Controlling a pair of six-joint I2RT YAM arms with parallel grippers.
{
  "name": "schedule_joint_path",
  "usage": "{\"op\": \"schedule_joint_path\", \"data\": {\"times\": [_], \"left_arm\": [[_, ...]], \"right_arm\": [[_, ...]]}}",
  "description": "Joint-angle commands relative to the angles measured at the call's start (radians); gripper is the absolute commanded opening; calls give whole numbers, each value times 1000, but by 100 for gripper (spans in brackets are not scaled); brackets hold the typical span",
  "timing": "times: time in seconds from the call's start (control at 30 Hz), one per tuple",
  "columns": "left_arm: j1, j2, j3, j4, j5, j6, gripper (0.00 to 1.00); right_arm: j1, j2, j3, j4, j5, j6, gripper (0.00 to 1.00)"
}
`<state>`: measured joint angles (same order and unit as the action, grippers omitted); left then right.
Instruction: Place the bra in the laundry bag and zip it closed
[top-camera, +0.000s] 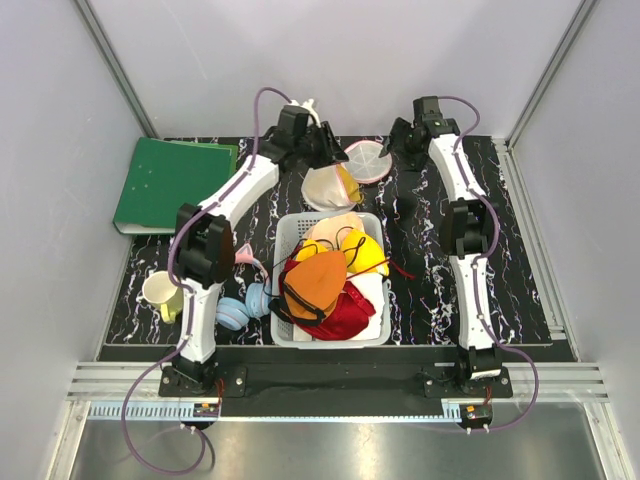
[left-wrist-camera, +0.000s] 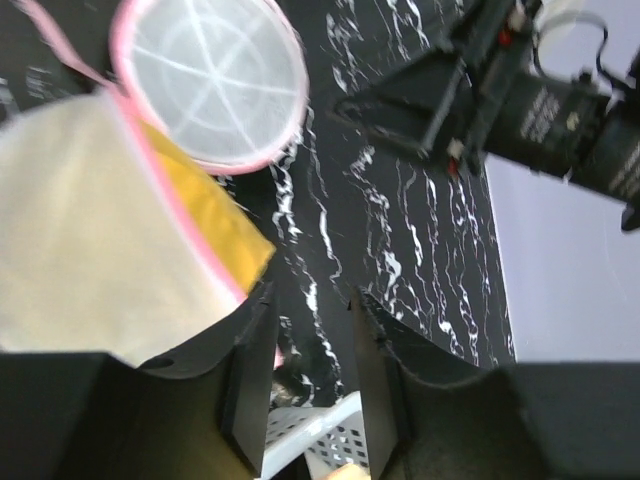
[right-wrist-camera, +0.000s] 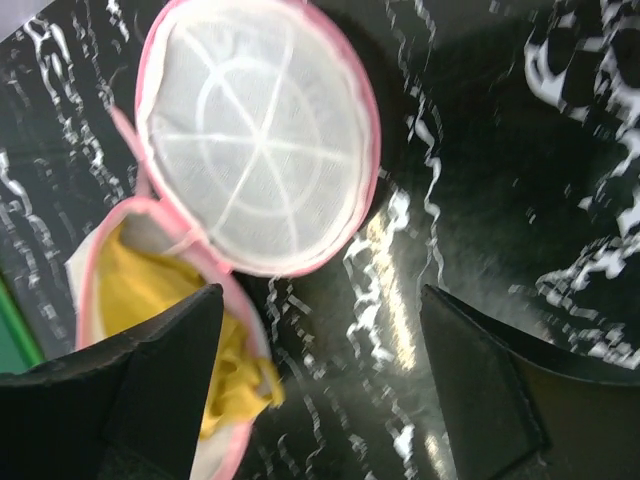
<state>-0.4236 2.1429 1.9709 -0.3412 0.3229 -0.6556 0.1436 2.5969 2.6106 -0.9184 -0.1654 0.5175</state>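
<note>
Mesh shows white where the laundry bag (top-camera: 325, 190) lies open at the back of the table (top-camera: 520, 260), its round pink-rimmed lid (right-wrist-camera: 265, 140) flipped out flat and the bra (right-wrist-camera: 150, 290) bunched yellow inside the pouch half, one fold poking past the rim. The left gripper (left-wrist-camera: 310, 380) hovers just beside the pouch, fingers a narrow gap apart with nothing between them. The right gripper (right-wrist-camera: 320, 380) hangs by the lid, spread wide and empty.

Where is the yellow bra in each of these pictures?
Top external: the yellow bra shows just above centre, peeking out of the right edge of the laundry bag.
Left wrist: left of centre, a yellow wedge beside the bag's pink rim.
Right wrist: lower left, inside the open bag.
Shared landmark: the round white flap with a pink rim lies next to the bra in every view.
</note>
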Motion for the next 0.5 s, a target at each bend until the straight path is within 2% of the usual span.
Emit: {"op": "schedule_joint_path", "data": {"times": [0.0,0.07,0.2,0.47], "left_arm": [[-32,32,63,62,-39,-22,36],[-37,47,63,74,-41,-38,35],[-44,72,94,77,-56,-42,33],[-50,94,97,76,-82,-146,25]], "right_arm": [[16,57,52,70,38,-97,84],[16,74,45,117,17,-94,82],[14,106,28,162,20,-74,68],[4,138,26,173,14,28,63]]}}
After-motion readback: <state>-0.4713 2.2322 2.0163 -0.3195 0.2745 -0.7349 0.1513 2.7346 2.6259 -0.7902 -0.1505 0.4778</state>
